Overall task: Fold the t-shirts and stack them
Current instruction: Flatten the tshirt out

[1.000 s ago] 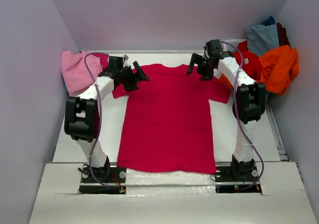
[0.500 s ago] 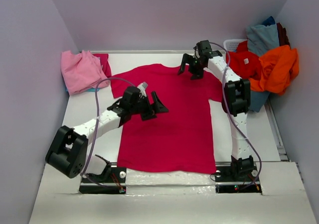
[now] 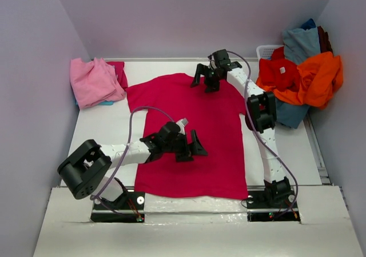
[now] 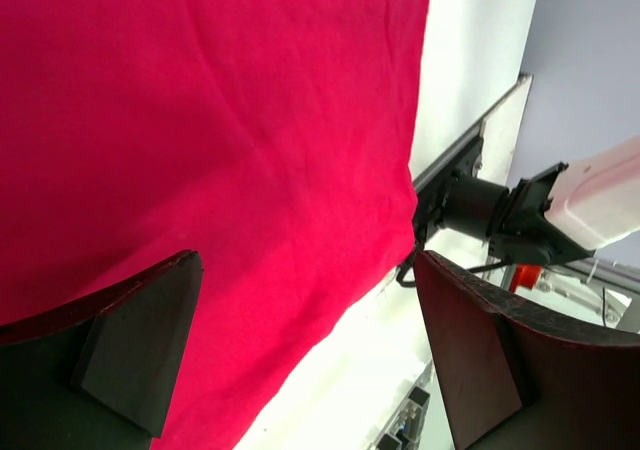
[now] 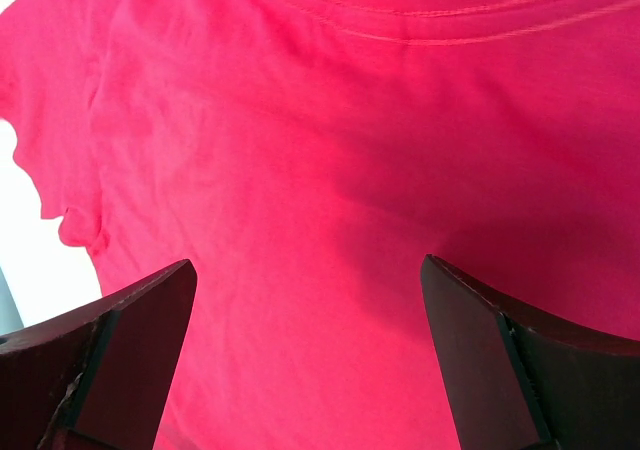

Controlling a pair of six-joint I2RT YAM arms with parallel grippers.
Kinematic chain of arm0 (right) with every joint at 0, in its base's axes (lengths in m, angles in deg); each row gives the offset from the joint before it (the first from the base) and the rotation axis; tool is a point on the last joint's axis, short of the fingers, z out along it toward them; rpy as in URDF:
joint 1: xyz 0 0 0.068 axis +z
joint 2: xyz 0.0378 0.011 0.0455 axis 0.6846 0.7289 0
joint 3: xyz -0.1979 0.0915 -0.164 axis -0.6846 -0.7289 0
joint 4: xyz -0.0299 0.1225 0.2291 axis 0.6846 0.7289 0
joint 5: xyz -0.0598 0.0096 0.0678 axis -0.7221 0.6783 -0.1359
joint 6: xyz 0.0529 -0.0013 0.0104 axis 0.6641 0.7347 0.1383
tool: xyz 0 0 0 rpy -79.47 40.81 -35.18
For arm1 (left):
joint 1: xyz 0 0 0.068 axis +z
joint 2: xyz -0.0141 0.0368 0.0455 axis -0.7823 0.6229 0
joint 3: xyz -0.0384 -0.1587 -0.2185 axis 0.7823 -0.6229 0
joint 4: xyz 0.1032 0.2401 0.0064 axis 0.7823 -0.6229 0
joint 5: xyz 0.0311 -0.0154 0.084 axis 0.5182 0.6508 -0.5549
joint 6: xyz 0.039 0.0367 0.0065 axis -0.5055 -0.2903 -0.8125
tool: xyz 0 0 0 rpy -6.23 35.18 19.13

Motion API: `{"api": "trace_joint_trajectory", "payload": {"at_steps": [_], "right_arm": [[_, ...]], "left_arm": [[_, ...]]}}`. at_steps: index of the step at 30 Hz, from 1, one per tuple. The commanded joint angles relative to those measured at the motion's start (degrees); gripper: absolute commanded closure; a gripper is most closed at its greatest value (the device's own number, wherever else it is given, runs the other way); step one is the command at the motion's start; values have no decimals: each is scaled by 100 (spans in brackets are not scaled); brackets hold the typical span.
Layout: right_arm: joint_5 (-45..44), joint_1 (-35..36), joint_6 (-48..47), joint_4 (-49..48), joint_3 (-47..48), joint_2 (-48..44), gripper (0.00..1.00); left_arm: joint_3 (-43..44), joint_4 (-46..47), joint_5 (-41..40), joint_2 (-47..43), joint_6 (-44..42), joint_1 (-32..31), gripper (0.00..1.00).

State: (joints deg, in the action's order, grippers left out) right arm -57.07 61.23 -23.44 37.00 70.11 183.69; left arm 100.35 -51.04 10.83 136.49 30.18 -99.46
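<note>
You see your left pincer (image 4: 305, 262) with its dark fingers (image 4: 135, 340) spread wide and empty over the flat crimson t-shirt (image 4: 200, 120), with the white counter (image 4: 470, 60) and the right arm (image 4: 595, 198) just past the t-shirt's edge.

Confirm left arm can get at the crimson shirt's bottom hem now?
Probably yes: the left gripper hovers over the crimson t-shirt, jaws open, and the near hem lies flat and uncovered.
</note>
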Motion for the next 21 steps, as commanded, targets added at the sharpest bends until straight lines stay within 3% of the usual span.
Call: {"api": "trace_joint_trajectory", "payload": {"at_steps": [1, 7, 21], "right_arm": [[260, 52, 2, -301, 326, 209, 0], [375, 105, 19, -318, 546, 508, 0], [-258, 105, -244, -37, 537, 570, 0]], "left_arm": [[-28, 564, -160, 68, 290, -430, 1], [86, 687, -283, 243, 606, -1185, 1], [-176, 1214, 33, 929, 940, -1318, 1]]}}
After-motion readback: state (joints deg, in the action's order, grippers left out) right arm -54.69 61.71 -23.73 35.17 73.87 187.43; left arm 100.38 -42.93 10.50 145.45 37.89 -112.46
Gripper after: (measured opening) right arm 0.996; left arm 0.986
